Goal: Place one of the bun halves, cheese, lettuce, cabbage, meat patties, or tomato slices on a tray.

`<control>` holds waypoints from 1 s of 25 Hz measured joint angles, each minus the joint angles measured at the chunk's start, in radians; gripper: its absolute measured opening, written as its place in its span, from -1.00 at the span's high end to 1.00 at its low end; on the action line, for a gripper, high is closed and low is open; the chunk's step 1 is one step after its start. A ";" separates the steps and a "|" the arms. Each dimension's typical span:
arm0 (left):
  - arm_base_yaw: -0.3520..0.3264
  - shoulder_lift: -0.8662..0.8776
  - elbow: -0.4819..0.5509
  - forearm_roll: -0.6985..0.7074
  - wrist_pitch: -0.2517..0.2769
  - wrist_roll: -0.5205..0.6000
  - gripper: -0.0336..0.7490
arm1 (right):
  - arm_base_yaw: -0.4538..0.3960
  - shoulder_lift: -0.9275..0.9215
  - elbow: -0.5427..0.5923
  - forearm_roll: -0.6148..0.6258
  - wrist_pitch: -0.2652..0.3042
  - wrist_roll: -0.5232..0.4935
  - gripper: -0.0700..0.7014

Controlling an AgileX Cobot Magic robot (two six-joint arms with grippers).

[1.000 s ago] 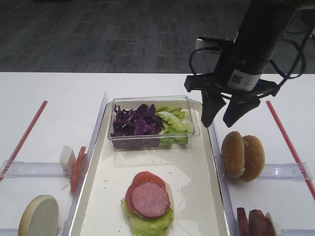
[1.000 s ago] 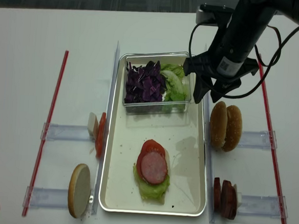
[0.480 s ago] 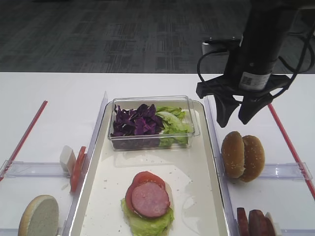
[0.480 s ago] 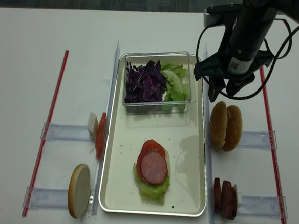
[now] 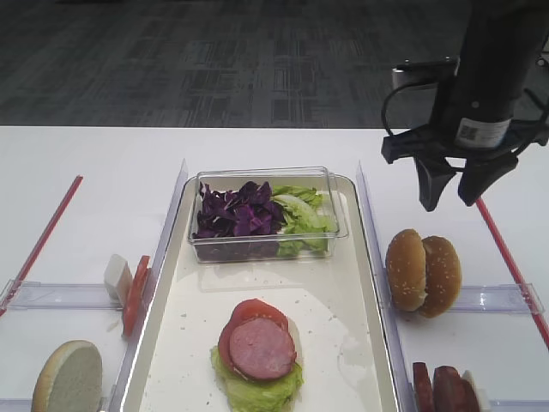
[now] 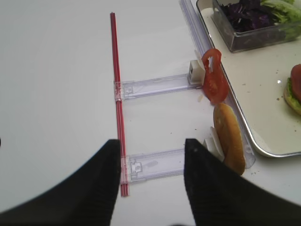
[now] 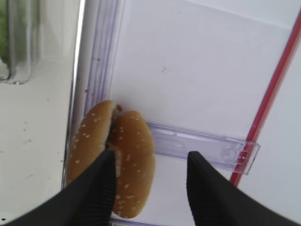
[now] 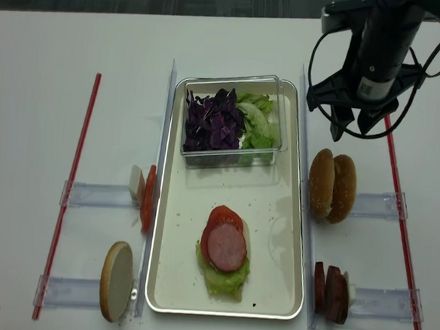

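My right gripper (image 5: 449,199) hangs open and empty over the table right of the tray (image 5: 343,326), just behind two sesame bun halves (image 5: 423,270) standing on edge. In the right wrist view those bun halves (image 7: 115,160) lie by its left finger, apart from it. On the tray a meat patty (image 5: 262,348) tops a tomato slice (image 5: 249,313) and lettuce (image 5: 257,390). My left gripper (image 6: 150,143) is open over the table's left side, near a bun half (image 6: 229,139).
A clear box (image 5: 339,225) at the tray's far end holds cabbage (image 5: 236,210) and lettuce (image 5: 300,210). Left of the tray stand cheese (image 5: 117,276) and a tomato slice (image 5: 135,292). Meat patties (image 5: 437,390) stand at front right. Red strips (image 5: 506,257) and clear rails (image 6: 155,84) border both sides.
My right gripper has moved to the right, from over the box's right corner to over the table beyond the tray. It stayed open. Nothing else moved.
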 joint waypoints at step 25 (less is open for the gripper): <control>0.000 0.000 0.000 0.000 0.000 0.000 0.16 | -0.276 0.000 0.000 -0.010 0.000 -0.027 -0.18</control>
